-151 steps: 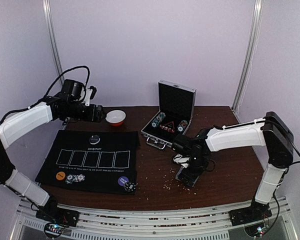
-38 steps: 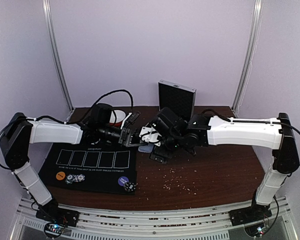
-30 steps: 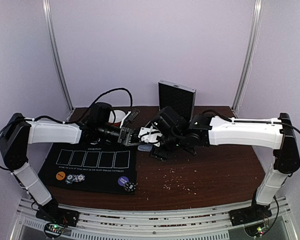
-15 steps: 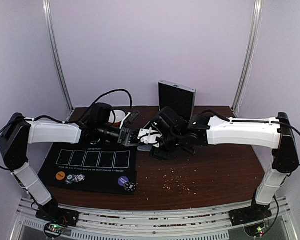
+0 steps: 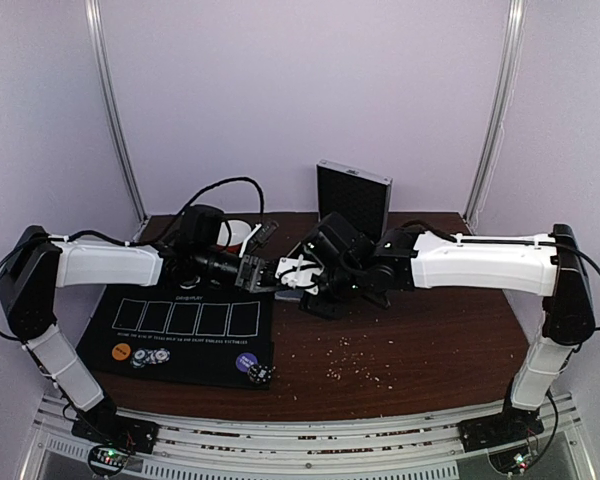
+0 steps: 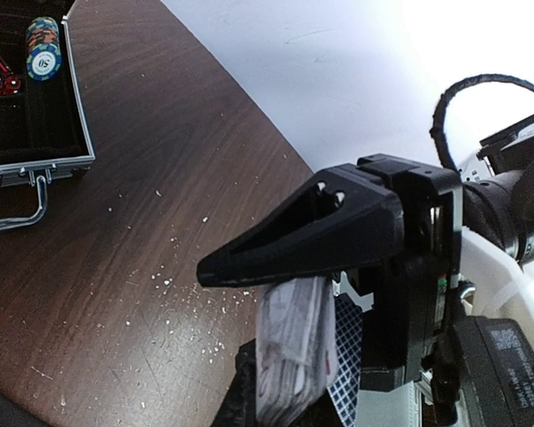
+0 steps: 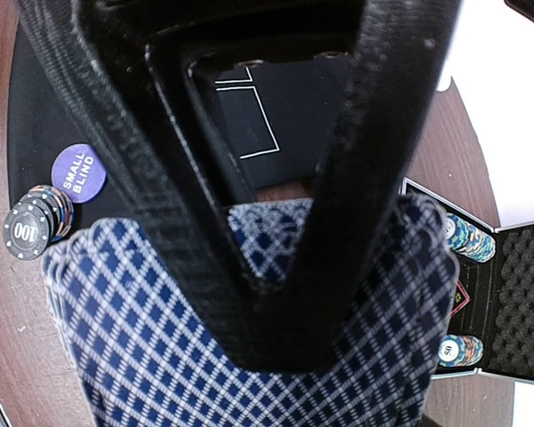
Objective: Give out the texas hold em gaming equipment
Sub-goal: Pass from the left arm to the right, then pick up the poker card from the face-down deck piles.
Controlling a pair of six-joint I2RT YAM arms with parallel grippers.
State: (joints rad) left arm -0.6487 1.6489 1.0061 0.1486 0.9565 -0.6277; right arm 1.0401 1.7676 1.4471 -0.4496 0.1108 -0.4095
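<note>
1. two grippers meet nose to nose above the brown wooden table, the left gripper reaching in from the left and the right gripper from the right.
2. left gripper: clamped on the small deck of playing cards with blue-and-white diamond backs. the left wrist view shows the deck edge-on, directly below the upper finger.
3. right gripper: fingers drawn into a narrow v over the diamond back of the deck. whether they pinch a card cannot be told.
4. deck position: in the air, just off the far right corner of the black felt mat with five white card outlines, in front of the open aluminium case with black foam lining.
5. case contents: stacked poker chips with striped edges.
6. mat, near right corner: round purple disc marked "small blind", with a short stack of dark-and-white striped poker chips just beside it.
7. mat, near left corner: round orange disc, with more striped chips just beside it.
8. behind the left arm: white bowl with a red rim, partly hidden.
9. table surface: pale specks scattered right of the mat.
</note>
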